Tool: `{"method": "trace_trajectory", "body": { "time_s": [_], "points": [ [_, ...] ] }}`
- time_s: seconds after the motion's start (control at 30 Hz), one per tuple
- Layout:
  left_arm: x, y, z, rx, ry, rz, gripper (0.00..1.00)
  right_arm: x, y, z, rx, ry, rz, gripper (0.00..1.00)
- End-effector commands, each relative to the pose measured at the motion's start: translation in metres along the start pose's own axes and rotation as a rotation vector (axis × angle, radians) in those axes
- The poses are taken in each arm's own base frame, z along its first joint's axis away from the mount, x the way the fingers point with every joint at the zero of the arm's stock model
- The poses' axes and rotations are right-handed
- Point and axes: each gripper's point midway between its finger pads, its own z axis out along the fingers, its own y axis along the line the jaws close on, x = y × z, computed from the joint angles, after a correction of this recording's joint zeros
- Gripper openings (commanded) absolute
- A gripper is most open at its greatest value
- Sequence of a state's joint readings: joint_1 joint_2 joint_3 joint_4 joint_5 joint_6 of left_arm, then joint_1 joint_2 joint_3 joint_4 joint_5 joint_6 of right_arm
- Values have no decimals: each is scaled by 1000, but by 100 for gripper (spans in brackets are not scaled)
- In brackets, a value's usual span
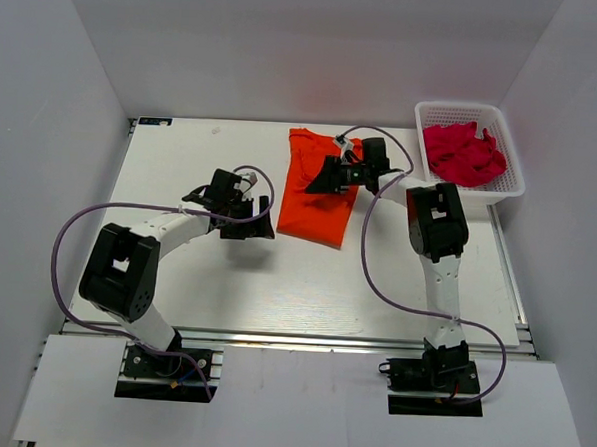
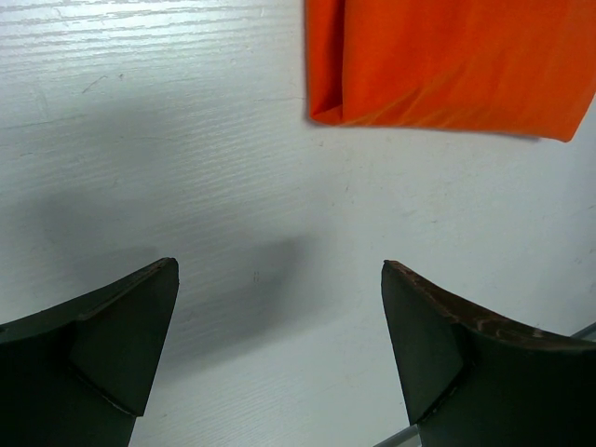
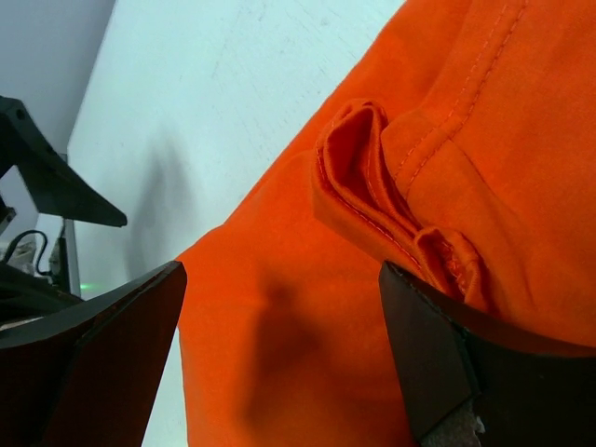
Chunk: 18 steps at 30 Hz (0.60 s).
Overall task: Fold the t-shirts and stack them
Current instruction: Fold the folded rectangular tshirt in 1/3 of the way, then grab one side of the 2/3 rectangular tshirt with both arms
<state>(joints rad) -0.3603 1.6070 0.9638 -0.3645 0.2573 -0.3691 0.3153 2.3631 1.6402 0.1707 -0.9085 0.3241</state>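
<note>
Now R gripper (image 1: 321,180) agape over orange tee (image 1: 309,209); L gripper (image 1: 263,227) agape, empty, just beside.

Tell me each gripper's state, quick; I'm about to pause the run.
Left gripper: open, empty, over the table near the orange t-shirt.
Right gripper: open, empty, over the orange t-shirt.

The folded orange-red t-shirt (image 1: 314,209) lies beneath the spread fingers of the right gripper (image 1: 321,177) and just beyond those of the left gripper (image 1: 267,217).
</note>
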Motion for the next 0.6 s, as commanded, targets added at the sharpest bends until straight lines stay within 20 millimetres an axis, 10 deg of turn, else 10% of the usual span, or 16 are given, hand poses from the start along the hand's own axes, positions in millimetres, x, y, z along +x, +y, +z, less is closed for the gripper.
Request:
{"method": "trace_trajectory", "body": {
  "time_s": [0.0, 0.17, 0.27, 0.57],
  "points": [
    [-19, -19, -5, 66, -41, 42, 100, -37, 27, -12, 44, -34, -124, 90],
    [-43, -21, 8, 65, -80, 64, 100, -79, 85, -53, 118, -125, -267, 90],
    [-56, -21, 19, 52, -81, 76, 100, -66, 101, -75, 170, -143, -235, 90],
    [-53, -13, 38, 21, -29, 124, 87, 78, 80, -118, 394, -53, 92, 90]
  ]
}}
